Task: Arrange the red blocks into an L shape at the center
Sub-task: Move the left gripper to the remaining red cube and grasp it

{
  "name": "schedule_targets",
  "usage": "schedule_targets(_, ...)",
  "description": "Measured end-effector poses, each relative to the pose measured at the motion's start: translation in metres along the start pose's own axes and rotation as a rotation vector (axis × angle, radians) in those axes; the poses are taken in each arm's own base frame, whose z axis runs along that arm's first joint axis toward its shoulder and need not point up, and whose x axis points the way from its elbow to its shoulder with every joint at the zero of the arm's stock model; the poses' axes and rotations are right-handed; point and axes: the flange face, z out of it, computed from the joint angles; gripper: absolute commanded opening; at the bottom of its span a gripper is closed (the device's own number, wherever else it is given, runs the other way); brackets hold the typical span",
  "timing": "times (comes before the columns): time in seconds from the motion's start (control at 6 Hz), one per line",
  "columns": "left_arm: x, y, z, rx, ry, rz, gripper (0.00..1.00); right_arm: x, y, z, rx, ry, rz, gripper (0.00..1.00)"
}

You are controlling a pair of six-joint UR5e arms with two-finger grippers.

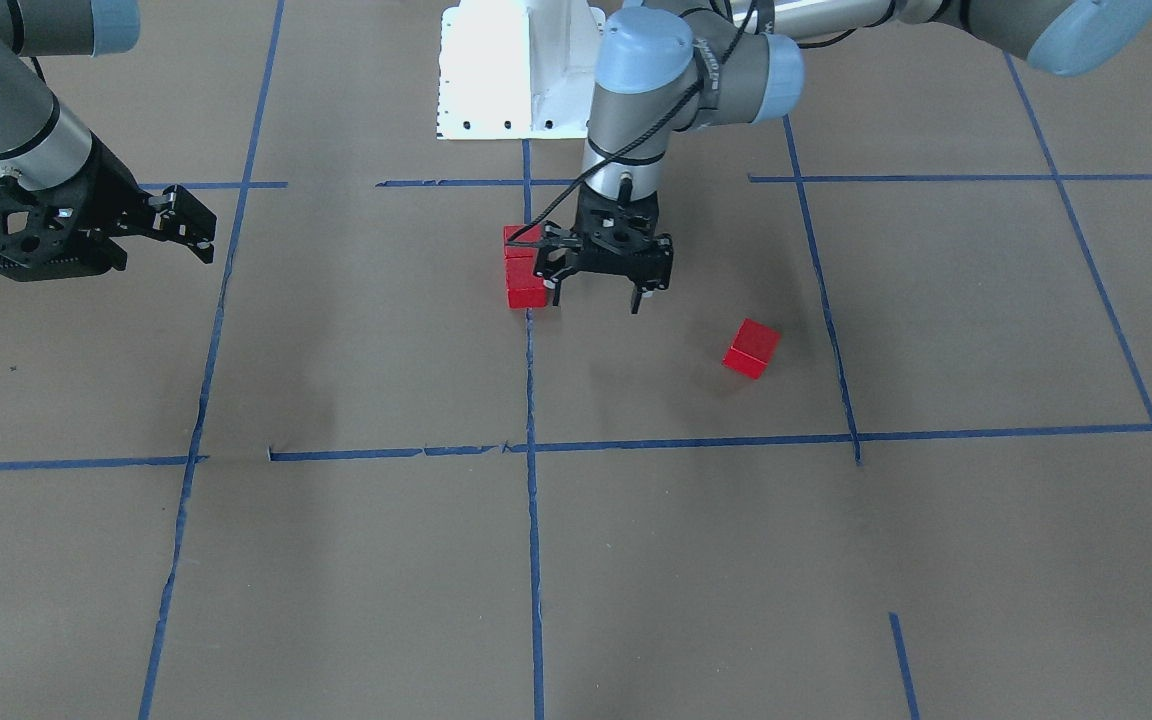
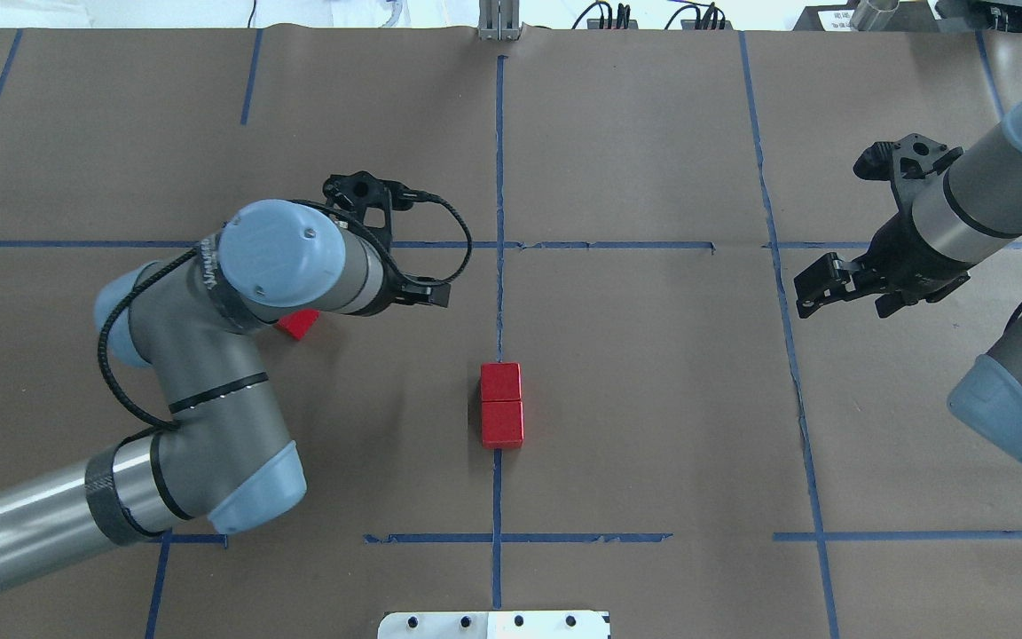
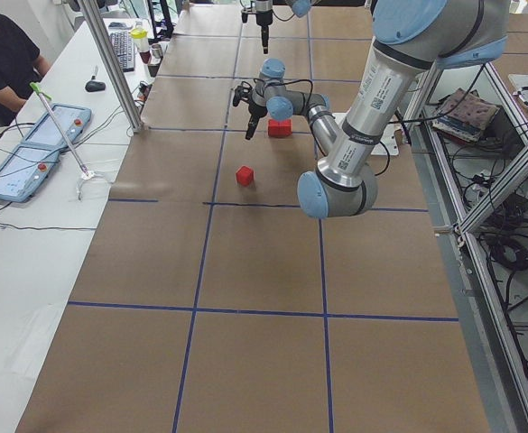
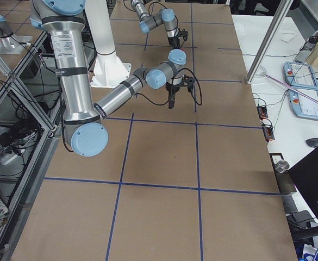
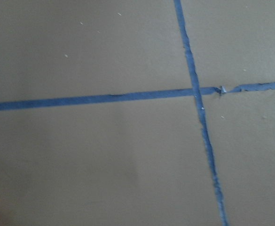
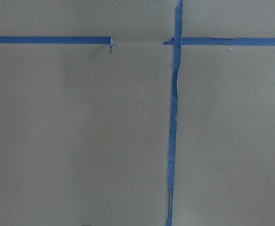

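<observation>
Two red blocks [image 2: 501, 403] lie end to end, touching, on the vertical blue tape line of the center [image 2: 499, 293]; they also show in the front view [image 1: 524, 268]. A third red block [image 1: 751, 348] sits alone on the paper toward the robot's left, half hidden under the left arm in the overhead view [image 2: 298, 324]. My left gripper [image 1: 598, 297] hangs open and empty, pointing down, just beside the pair on the lone block's side. My right gripper [image 1: 198, 232] is open and empty, far off on the robot's right [image 2: 817, 286].
The white robot base plate [image 1: 496, 80] stands at the table's robot side. Blue tape lines [image 2: 617, 245] divide the brown paper into squares. A seated person [image 3: 2, 54] and control tablets [image 3: 38, 149] are beyond the table's far side.
</observation>
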Motion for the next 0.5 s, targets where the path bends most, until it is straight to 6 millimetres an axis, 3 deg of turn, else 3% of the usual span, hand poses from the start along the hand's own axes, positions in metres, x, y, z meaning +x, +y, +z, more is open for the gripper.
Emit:
schedule_targets(0.33, -0.091, -0.017, 0.005, -0.051, 0.002, 0.138, 0.99, 0.003, 0.001, 0.003, -0.003, 0.007, 0.004, 1.00)
schedule_targets(0.5, -0.114, -0.015, 0.011, -0.088, -0.002, 0.180, 1.00, 0.004, 0.001, 0.003, -0.003, 0.009, 0.005, 1.00)
